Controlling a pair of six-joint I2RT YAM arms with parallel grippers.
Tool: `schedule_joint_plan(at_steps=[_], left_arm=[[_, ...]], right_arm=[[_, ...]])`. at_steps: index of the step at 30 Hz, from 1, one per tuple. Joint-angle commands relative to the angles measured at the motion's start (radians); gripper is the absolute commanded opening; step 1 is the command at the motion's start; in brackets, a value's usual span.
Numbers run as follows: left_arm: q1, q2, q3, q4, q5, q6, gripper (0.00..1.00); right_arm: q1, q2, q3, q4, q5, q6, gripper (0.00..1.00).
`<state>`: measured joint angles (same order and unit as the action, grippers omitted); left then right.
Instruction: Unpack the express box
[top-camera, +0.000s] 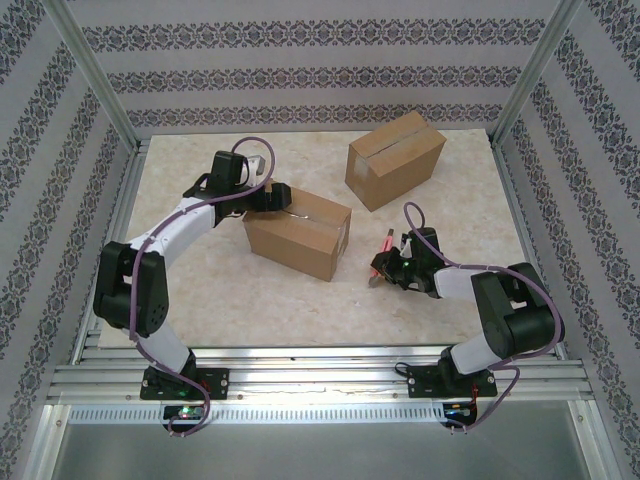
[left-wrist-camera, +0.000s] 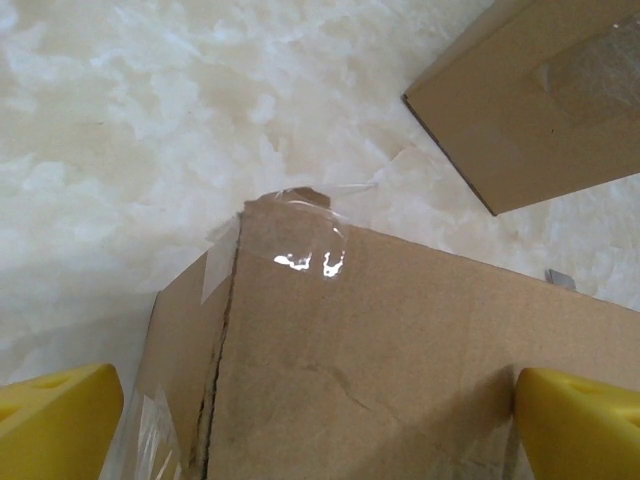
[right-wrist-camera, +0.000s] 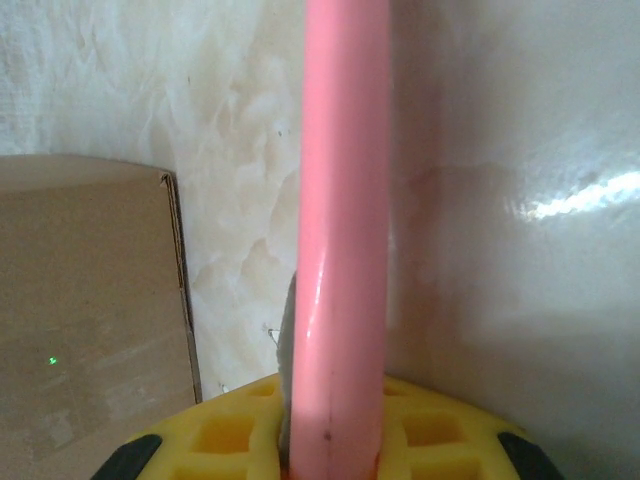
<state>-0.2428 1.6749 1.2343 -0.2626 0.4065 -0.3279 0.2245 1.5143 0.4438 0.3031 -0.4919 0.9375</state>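
The job is at the cutting step, as far as one can judge. The near box (top-camera: 300, 235) sits in the middle of the bench (top-camera: 200, 310), shut, with clear tape (left-wrist-camera: 310, 235) over its end.

The left claw (top-camera: 268, 196) hangs over the back left corner of that box. It is spread wide, and its yellow fingers (left-wrist-camera: 55, 425) stand one off the box's left end and one over the box top, gripping nothing. The right claw (top-camera: 385, 265) is low over the bench, just to the right of the box. It is clenched on a pink tool (right-wrist-camera: 340, 230), which looks like a cutter, though its tip is hard to see.

Next, the left claw likely needs to press on or pinch the box so it does not slide. Then the right claw must bring the tool up to the taped seam and run along it.

There is bare bench between the right claw and the box, so it has room to swing in. The far box (top-camera: 395, 160) sits well behind, out of the way. The box's right edge is close to the tool, so the tool must lift over it.
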Motion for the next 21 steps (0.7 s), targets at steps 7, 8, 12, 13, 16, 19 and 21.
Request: schedule_joint_plan(at_steps=[7, 8, 12, 13, 16, 19, 21], left_arm=[[-0.015, -0.023, 0.064, -0.146, -0.058, 0.05, 1.0], [-0.015, -0.023, 0.07, -0.152, -0.06, 0.053, 1.0], [-0.015, -0.024, 0.099, -0.168, -0.062, 0.062, 1.0], [-0.015, -0.024, 0.111, -0.175, -0.063, 0.066, 1.0], [-0.016, -0.018, 0.16, -0.203, -0.083, 0.08, 1.0], [-0.014, 0.0, 0.238, -0.246, -0.11, 0.102, 1.0], [-0.014, 0.025, 0.301, -0.277, -0.13, 0.113, 1.0]], right_arm=[[-0.004, 0.023, -0.019, 0.0, 0.072, 0.019, 0.46], [-0.005, 0.018, -0.02, -0.006, 0.075, 0.02, 0.51], [-0.005, -0.002, -0.025, -0.017, 0.077, 0.025, 0.67], [-0.005, -0.01, -0.028, -0.02, 0.075, 0.025, 0.71], [-0.003, -0.056, -0.041, -0.038, 0.07, 0.025, 0.82], [0.009, -0.139, -0.05, -0.098, 0.081, 0.014, 0.92], [0.042, -0.214, -0.047, -0.163, 0.11, -0.002, 0.96]])
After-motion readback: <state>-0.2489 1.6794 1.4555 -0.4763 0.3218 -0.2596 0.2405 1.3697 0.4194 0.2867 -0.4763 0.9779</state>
